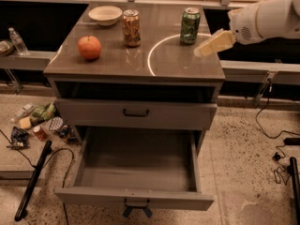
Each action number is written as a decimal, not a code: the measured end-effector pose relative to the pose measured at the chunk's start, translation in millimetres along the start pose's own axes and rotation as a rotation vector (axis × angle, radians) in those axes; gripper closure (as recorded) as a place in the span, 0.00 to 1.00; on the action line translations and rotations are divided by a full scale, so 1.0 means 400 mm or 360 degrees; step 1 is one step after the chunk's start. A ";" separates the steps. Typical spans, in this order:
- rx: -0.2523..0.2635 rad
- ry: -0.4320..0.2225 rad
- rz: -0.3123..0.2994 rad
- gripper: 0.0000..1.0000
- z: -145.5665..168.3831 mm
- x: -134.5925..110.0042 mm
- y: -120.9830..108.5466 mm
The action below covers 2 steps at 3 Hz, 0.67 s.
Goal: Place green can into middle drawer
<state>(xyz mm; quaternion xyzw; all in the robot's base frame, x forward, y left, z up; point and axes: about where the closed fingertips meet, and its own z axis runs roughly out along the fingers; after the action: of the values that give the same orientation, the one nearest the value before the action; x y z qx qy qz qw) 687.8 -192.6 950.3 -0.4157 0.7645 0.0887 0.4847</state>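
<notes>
While the small green drink can with its silver top [190,27] stands upright at the back right of the grey tabletop [117,62], my pale pincer [206,48] hovers just beside it, apart from it and holding nothing. Its gap I cannot tell. The deep grey bottom drawer [136,198] gapes open, so grasp, carry and drop all remain.

No text, brand, number or sign could be read. Pale markings were seen on the green can [190,26], but no letters could be made out; the pattern on the orange-brown can [131,28], to its left, was likewise unreadable. The end effector [200,51] was held just right of the green can, above the bench [117,64].
</notes>
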 end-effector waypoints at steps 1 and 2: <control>0.0128 -0.0012 0.0096 0.00 0.047 0.009 -0.104; 0.0240 -0.0087 0.0246 0.00 0.101 0.020 -0.199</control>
<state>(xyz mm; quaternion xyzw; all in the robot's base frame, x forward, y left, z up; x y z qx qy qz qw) 770.7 -226.1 944.1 -0.3153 0.7853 0.0793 0.5269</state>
